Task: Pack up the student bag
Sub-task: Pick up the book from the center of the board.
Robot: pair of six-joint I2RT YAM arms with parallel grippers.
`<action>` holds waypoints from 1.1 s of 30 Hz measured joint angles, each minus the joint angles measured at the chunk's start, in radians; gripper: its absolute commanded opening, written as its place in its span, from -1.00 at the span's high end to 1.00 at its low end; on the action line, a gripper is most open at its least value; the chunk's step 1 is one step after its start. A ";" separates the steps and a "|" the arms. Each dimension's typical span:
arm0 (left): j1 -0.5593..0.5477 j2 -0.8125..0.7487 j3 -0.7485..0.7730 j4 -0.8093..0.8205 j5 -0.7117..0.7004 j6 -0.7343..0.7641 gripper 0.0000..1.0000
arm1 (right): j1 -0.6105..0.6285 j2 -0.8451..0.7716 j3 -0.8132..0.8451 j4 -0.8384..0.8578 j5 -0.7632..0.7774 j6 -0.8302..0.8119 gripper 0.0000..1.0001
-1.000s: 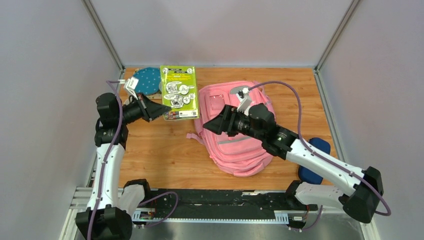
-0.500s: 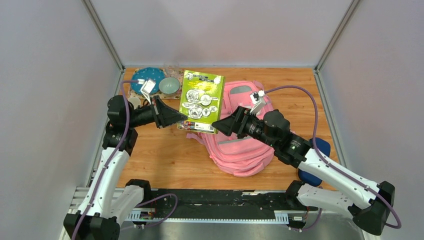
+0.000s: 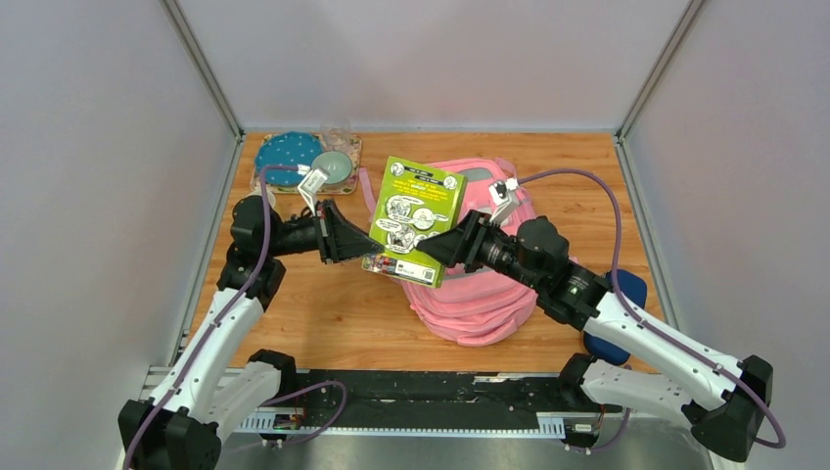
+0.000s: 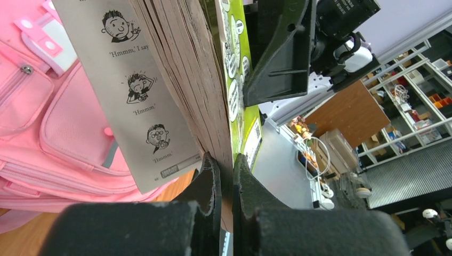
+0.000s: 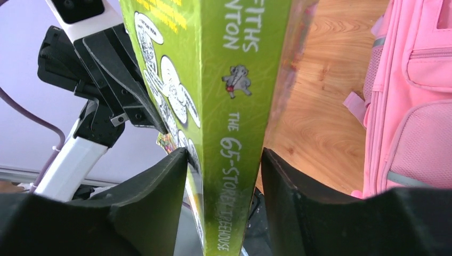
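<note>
Currently, at the near part of the wooden desk (image 3: 313,313), a small dark blue case (image 3: 615,313) lies by the right edge, close to the near right corner, partly under the right arm.

Toward the middle, the left tool (image 3: 357,242) (image 4: 223,165) reaches in from the left edge side. Its fingers (image 4: 210,184) are nearly together, clamped on the open-page edge of a lime-green paperback book (image 3: 416,220) (image 4: 176,80) (image 5: 234,106) with cartoon panels on its cover. In the left wrist view only a thin slice of the book sits between them; the rest of the page block fans above.

The right tool (image 3: 438,251) (image 5: 224,160) meets the same book from the right edge side. In the right wrist view its two fingers (image 5: 160,186) straddle the spine, one against each cover, and it is closing on the book. Spine lettering runs between them.

The book is off the desk, tilted, back cover up, held by the left tool.

The large pink fabric student bag (image 3: 470,304) (image 4: 64,133) (image 5: 416,106) lies flat on the desk right of the middle, stretching from close to the near edge toward the far edge. Its left part is under the raised book. Zip pockets and a grey strip show in the right wrist view.

In the far left corner sit a teal round disc with pale dots (image 3: 287,154) and, just beside it, a grey-green round bowl (image 3: 337,166), the bowl close to the bag's loose strap.
</note>
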 measured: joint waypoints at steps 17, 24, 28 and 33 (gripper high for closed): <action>-0.023 -0.035 -0.034 -0.055 -0.169 0.098 -0.61 | -0.003 -0.095 -0.131 0.013 -0.042 0.029 1.00; -0.024 -0.006 -0.050 0.060 -0.250 0.043 -0.62 | -0.003 -0.139 -0.169 0.041 -0.108 0.053 1.00; -0.035 0.040 -0.051 0.112 -0.273 0.017 -0.63 | -0.003 -0.152 -0.175 0.069 -0.145 0.070 1.00; -0.068 0.097 -0.063 0.233 -0.262 -0.042 -0.63 | -0.003 -0.155 -0.177 0.134 -0.196 0.089 1.00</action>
